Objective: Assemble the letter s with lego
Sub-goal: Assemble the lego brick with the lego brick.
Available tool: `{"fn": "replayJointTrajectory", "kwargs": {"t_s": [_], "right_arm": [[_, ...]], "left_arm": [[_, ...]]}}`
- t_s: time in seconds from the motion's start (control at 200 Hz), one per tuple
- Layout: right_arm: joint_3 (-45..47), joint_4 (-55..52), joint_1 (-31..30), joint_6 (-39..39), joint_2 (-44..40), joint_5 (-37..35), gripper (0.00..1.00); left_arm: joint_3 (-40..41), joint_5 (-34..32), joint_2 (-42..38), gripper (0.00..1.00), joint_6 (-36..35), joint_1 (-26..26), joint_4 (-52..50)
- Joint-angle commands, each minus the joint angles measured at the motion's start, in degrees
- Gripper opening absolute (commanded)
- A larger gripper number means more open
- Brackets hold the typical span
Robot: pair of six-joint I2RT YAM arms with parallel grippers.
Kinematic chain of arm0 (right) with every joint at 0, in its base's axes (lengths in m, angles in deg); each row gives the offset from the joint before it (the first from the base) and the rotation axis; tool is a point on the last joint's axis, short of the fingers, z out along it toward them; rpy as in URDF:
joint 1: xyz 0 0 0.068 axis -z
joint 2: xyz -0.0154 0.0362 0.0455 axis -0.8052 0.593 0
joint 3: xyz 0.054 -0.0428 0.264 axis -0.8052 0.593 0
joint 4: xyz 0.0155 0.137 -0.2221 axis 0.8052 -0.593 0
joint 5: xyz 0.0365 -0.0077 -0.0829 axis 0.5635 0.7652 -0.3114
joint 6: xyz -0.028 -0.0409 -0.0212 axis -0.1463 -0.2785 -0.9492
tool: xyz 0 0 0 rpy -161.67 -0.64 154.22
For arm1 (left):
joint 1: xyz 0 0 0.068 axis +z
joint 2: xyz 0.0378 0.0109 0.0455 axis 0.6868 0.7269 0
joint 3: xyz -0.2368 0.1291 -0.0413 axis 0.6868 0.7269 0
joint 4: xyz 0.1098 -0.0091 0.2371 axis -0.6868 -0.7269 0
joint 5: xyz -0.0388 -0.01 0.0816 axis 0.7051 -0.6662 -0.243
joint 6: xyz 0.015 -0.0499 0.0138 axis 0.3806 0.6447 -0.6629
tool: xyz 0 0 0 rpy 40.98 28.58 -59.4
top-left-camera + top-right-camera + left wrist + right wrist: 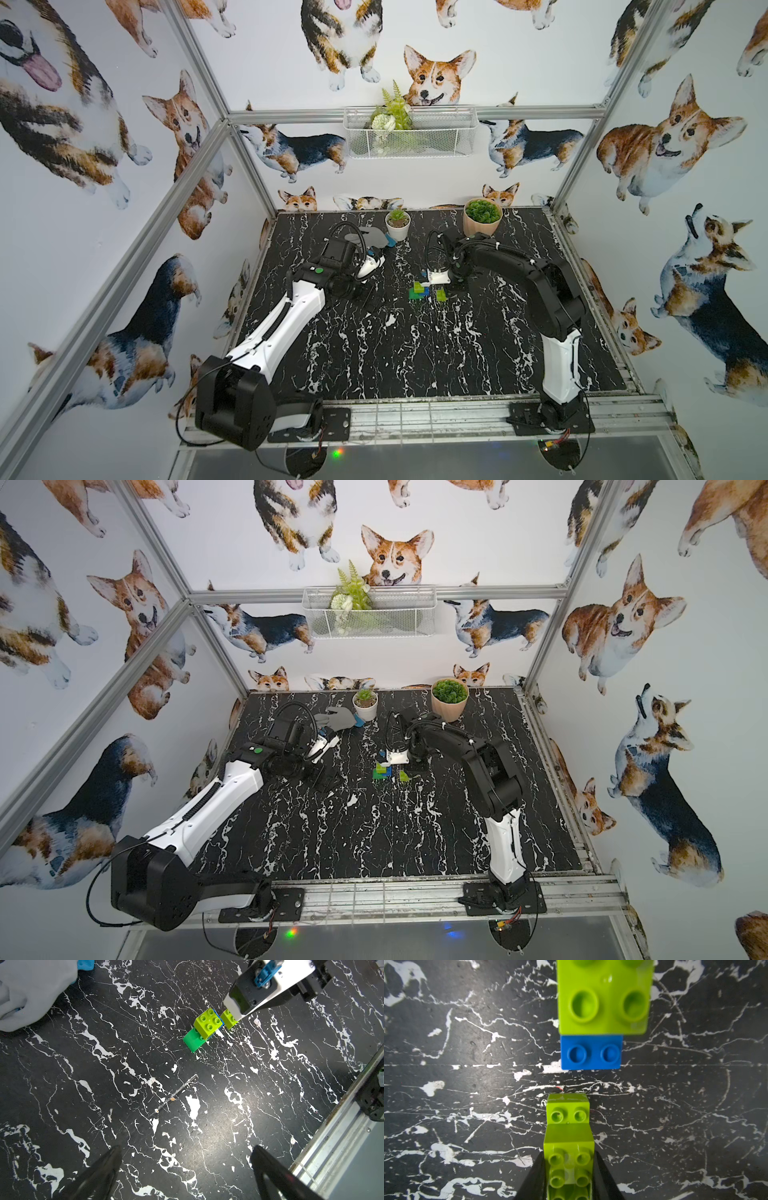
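A stack of lego sits mid-table: a lime-green brick on a blue brick, with a darker green brick jutting out below. It appears in both top views. My right gripper is shut on a stepped piece of two joined lime-green bricks, low over the table. A small gap separates that piece from the blue brick. In a top view the right gripper stands just right of the stack. My left gripper is open and empty, off to the left.
A grey glove lies at the back by a small white plant pot. A larger beige pot stands behind the right arm. A wire basket hangs on the back wall. A metal rail runs along the front edge.
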Motion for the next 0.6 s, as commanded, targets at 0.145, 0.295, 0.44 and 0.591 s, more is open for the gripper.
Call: {"fn": "replayJointTrajectory", "kwargs": {"t_s": [0.145,0.295,0.44,0.591], "right_arm": [[2.5,-2.0,-0.1,-1.3,-2.7,0.5,0.31],[3.9,-3.0,0.6,-1.7,-4.6,3.1,0.34],[6.5,-1.6,0.6,-1.5,-5.7,4.7,0.35],[7.2,-0.5,0.6,-1.0,-5.9,5.5,0.36]], "left_arm": [[-0.1,0.7,-0.2,1.0,-0.6,0.0,0.2],[-0.1,0.8,-0.7,1.0,-0.2,0.0,0.1],[0.0,1.1,-1.0,1.0,0.1,0.0,0.4],[-0.1,1.3,-1.0,1.0,0.1,0.0,0.1]]}}
